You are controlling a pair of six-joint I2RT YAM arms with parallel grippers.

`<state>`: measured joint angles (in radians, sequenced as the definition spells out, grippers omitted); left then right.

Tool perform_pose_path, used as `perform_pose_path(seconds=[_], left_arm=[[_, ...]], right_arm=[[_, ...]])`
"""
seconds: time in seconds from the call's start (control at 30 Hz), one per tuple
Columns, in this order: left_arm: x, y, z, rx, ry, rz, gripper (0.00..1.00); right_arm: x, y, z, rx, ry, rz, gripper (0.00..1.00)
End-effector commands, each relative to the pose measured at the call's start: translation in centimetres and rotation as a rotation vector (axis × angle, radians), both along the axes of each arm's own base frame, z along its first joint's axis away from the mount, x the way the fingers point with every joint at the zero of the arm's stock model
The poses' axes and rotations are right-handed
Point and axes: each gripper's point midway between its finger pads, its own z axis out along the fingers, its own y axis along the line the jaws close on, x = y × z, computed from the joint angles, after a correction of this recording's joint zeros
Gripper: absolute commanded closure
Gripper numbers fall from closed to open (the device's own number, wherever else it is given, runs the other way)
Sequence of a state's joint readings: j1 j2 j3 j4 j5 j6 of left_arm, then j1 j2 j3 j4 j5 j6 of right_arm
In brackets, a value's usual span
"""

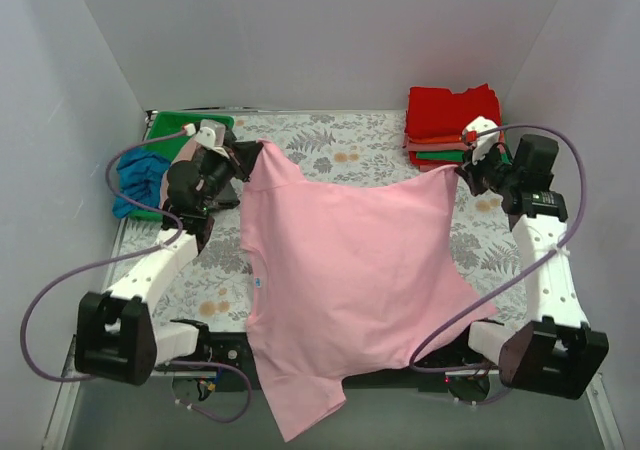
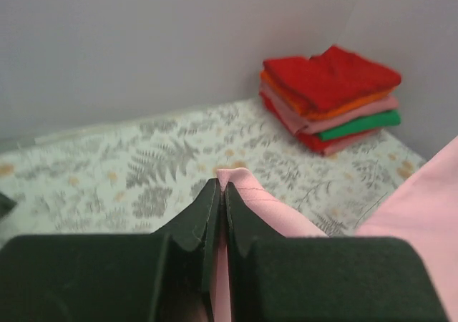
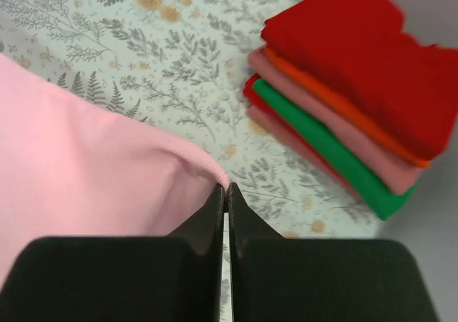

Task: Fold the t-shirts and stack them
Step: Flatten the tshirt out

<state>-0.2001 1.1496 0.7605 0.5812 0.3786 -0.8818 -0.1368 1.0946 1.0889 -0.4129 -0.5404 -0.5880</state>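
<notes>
While both jaws are pinched fully closed — left gripper [image 2: 222, 187] and right gripper [image 3: 227, 188] each clamping one cloth corner — the pink t-shirt [image 1: 350, 270] spreads between them.

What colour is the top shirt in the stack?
Red top shirt, clearest in right wrist view.

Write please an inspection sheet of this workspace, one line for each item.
Surface: floral table, mostly under cloth.
Job's things: pink t-shirt spread out, hanging over the near edge; folded stack in the far right corner; blue shirt crumpled at the left.
Clutter: green tray under the blue shirt.
Grippers: left gripper and right gripper each shut on the pink t-shirt's far edge.
Cables: purple cables loop off both arms.
Surroundings: plain white walls.
</notes>
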Motion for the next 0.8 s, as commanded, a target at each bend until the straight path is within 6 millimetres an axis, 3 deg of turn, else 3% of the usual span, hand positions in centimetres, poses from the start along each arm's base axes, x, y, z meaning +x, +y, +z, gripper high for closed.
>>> perform_pose_path(seconds=[0.0,0.07,0.1,0.13,0.17,0.2,0.23,0.27,0.3,0.33,0.37,0.4,0.47,0.53,0.63,0.77], left_arm=[[3.0,0.7,-3.9,-0.037,0.027,0.029,1.00],[5.0,1.4,-6.4,-0.052,0.090,0.033,1.00],[6.6,1.3,-9.6,-0.058,0.171,0.032,1.00],[7.8,1.9,-10.9,-0.065,0.213,0.047,1.00],[9.7,2.0,-12.6,-0.064,0.261,0.044,1.00],[10.7,2.0,-13.1,-0.067,0.282,0.042,1.00],[11.5,2.1,-14.4,-0.069,0.339,0.044,1.00],[12.3,2.4,-15.0,-0.069,0.365,0.051,1.00],[13.9,2.4,-15.4,-0.070,0.378,0.058,1.00],[14.4,2.6,-16.4,-0.064,0.418,0.064,1.00],[15.1,2.8,-16.6,-0.062,0.429,0.068,1.00],[15.7,2.9,-18.2,-0.061,0.472,0.071,1.00],[17.1,3.1,-18.2,-0.064,0.489,0.072,1.00],[17.7,3.1,-19.6,-0.063,0.523,0.069,1.00],[18.4,2.9,-19.6,-0.065,0.516,0.051,1.00],[17.7,2.4,-19.1,-0.069,0.504,0.007,1.00]], right_arm=[[4.4,1.4,-0.6,0.092,-0.096,0.055,0.99],[6.2,1.5,-3.0,0.104,-0.029,0.057,0.99],[7.8,1.6,-6.5,0.111,0.064,0.055,0.99],[8.8,1.6,-7.7,0.115,0.095,0.052,0.99],[10.5,1.6,-7.4,0.125,0.091,0.047,0.99],[11.4,1.9,-8.4,0.130,0.118,0.050,0.99],[12.7,2.0,-11.0,0.136,0.178,0.043,0.99],[13.6,2.0,-11.5,0.133,0.186,0.040,0.99],[14.9,2.1,-10.9,0.129,0.170,0.032,0.99],[15.6,2.1,-12.3,0.134,0.201,0.025,0.99],[16.3,2.2,-12.5,0.135,0.205,0.020,0.99],[16.8,2.2,-12.5,0.136,0.204,0.015,0.99],[18.1,1.9,-12.5,0.131,0.199,-0.002,0.99],[18.9,1.7,-12.3,0.127,0.197,-0.012,0.99],[19.1,1.7,-12.0,0.127,0.191,-0.008,0.99],[18.7,1.8,-12.0,0.124,0.191,-0.001,0.99]])
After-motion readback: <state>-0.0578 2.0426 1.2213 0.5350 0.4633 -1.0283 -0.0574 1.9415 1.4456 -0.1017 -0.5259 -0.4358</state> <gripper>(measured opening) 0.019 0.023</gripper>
